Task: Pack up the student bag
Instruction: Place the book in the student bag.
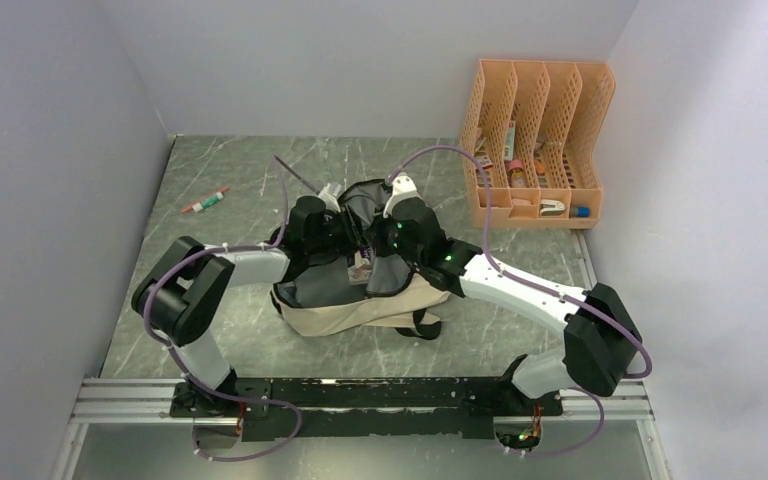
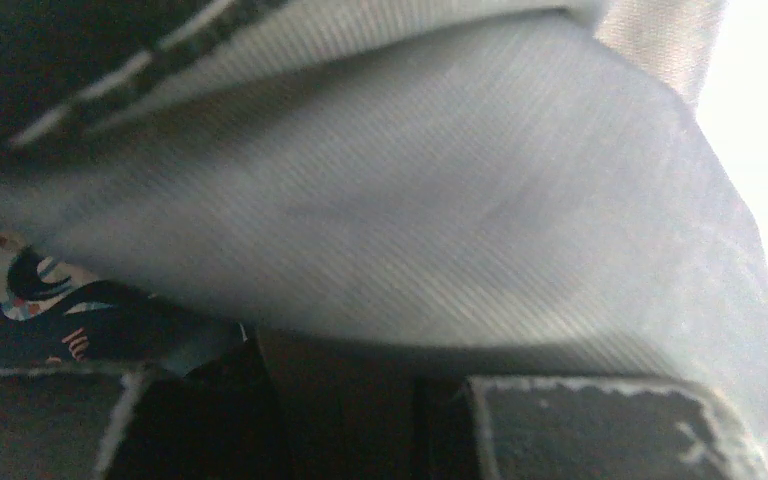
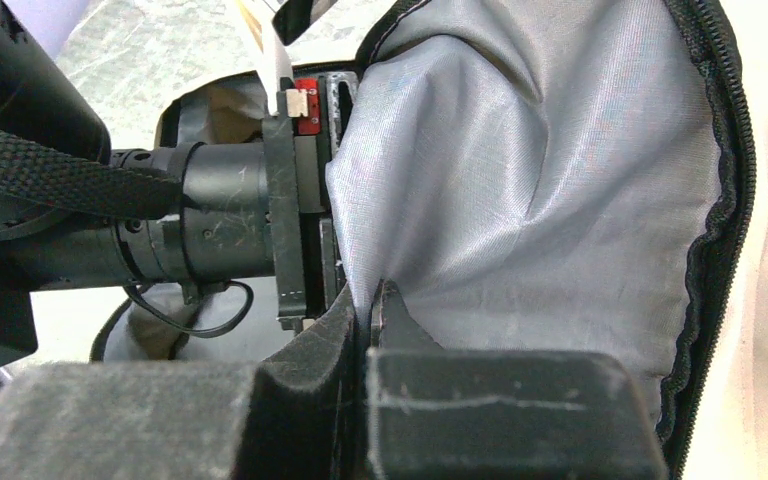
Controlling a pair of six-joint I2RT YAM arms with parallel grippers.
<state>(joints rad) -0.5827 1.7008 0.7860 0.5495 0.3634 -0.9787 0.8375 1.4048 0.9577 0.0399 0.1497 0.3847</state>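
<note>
The student bag (image 1: 360, 318) lies mid-table, beige outside, its dark grey lining (image 1: 325, 290) spread open. My right gripper (image 3: 368, 300) is shut on a fold of that lining (image 3: 520, 180) at the opening; in the top view this gripper (image 1: 378, 248) sits over the bag's mouth. My left gripper (image 1: 345, 232) reaches in from the left. In its own view the left gripper (image 2: 305, 385) is pressed up under grey lining (image 2: 440, 220), with a dark shape between its fingers (image 2: 600, 430). A patterned dark blue item (image 2: 70, 330) lies beside it.
An orange perforated file organizer (image 1: 540, 150) with small items stands at the back right. A red and green marker (image 1: 205, 202) lies on the marble tabletop at the back left. Grey walls close in on both sides, and a metal rail (image 1: 360, 400) runs along the near edge.
</note>
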